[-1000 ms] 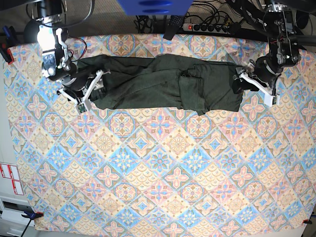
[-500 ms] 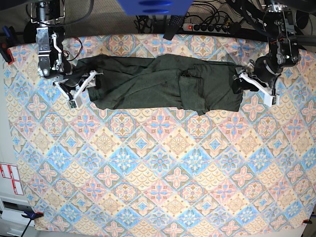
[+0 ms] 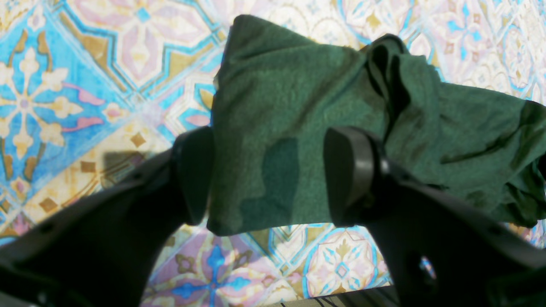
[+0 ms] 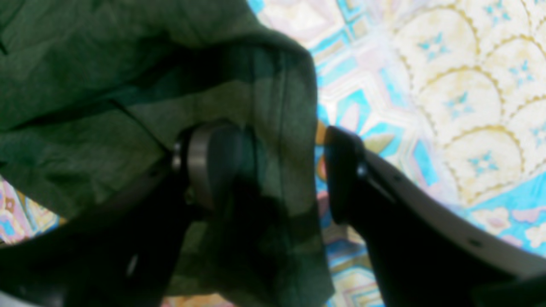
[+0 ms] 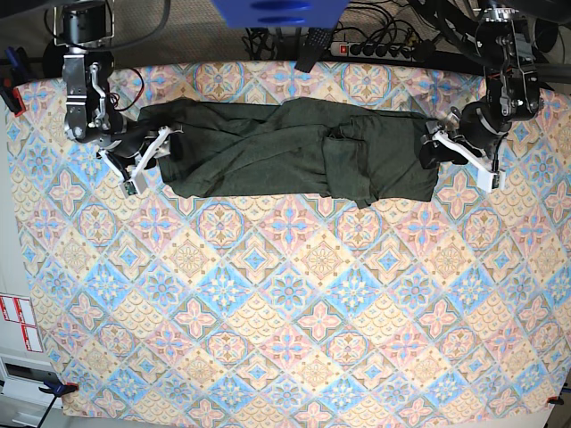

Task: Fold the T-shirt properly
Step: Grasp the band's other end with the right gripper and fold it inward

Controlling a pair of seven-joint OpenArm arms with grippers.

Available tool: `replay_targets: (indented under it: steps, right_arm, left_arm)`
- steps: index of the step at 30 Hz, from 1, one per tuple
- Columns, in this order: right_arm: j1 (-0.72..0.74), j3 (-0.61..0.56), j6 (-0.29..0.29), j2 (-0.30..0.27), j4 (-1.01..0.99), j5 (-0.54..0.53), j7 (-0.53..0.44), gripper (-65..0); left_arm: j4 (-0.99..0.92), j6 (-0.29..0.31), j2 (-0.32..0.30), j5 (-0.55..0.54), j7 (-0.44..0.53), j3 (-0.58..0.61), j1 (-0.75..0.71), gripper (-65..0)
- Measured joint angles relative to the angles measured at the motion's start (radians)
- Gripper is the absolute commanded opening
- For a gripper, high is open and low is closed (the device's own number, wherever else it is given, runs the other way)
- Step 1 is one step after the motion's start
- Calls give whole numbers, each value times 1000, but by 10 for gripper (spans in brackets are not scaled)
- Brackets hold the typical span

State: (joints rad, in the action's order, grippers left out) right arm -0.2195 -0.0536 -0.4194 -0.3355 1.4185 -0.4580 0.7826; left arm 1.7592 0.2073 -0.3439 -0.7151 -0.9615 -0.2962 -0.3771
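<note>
Along the far edge of the tabletop (image 5: pixel 285 357) the T-shirt (image 5: pixel 294 150) lies as a long rumpled band, and the right hand (image 5: pixel 147 160) is over its end, part open like the left hand (image 5: pixel 446 147), so neither grips cloth.
</note>
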Motion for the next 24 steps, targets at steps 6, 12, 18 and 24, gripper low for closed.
replay_targets:
  steps: [6, 12, 18, 24]
  right_arm:
    - [-21, -8, -17, 32, 15, -132, 26, -308]
    - [-22, -17, -18, 39, 15, -160, 30, -308]
    - [-10, -61, -18, 51, -3, -157, 13, -308]
    - [-5, -67, -27, 100, -45, -183, -17, -308]
  left_arm:
    - [0, 3, 0, 0, 0, 0, 0, -249]
    - [0, 3, 0, -1, 0, 0, 5, -249]
    - [0, 3, 0, -1, 0, 0, 5, -249]
    - [0, 3, 0, 0, 0, 0, 6, -249]
